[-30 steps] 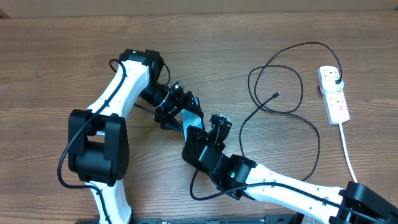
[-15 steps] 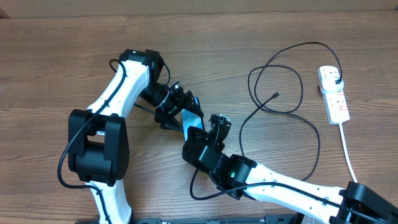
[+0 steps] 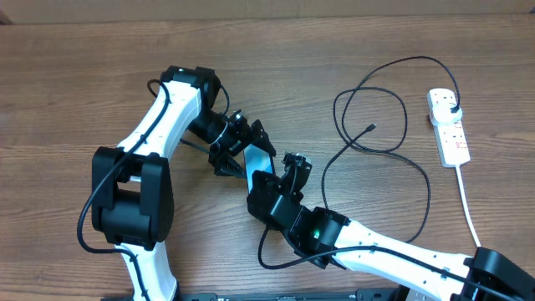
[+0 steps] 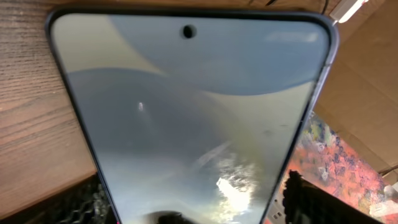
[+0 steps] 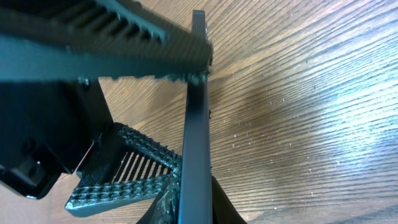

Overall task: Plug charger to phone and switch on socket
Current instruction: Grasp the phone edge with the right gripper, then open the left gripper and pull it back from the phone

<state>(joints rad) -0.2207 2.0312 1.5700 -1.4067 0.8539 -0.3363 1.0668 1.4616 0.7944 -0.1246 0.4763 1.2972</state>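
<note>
A brown wooden table [image 3: 67,84] with long, streaky grain fills the room's foreground, a pale beige strip [image 3: 251,8] running along its far edge. Overhead light throws a cool white sheen [image 5: 348,124] across the boards. Beyond the table stand tan cardboard [image 4: 367,74] and an orange-red patterned surface [image 4: 336,168].

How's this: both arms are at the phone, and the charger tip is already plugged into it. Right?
No. The left arm and right arm are at the phone, but the charger tip is not plugged in: the overhead view shows it lying free on the table.
</note>
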